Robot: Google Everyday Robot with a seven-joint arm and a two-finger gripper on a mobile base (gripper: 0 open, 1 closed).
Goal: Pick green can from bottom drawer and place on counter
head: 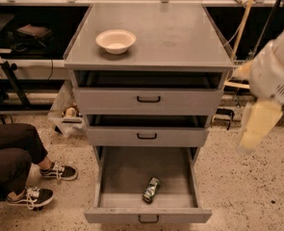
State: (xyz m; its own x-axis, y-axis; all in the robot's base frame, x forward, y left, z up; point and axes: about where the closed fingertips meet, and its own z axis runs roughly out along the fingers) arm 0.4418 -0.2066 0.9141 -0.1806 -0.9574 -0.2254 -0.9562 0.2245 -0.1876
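The green can point(151, 189) lies on its side on the floor of the open bottom drawer point(127, 172), near the front, slightly right of the middle. The counter point(175, 32) is the grey top of the cabinet, with a cream bowl point(115, 41) at its left. My gripper point(255, 137) hangs blurred at the right edge of the view, to the right of the cabinet at the height of the upper two drawers, well above and to the right of the can. Nothing shows in it.
The two upper drawers point(148, 100) are pulled slightly out. A seated person's legs and sneakers point(33, 196) are on the floor at the left. A bag point(67, 112) sits by the cabinet's left side. Shelving and cables run along the back.
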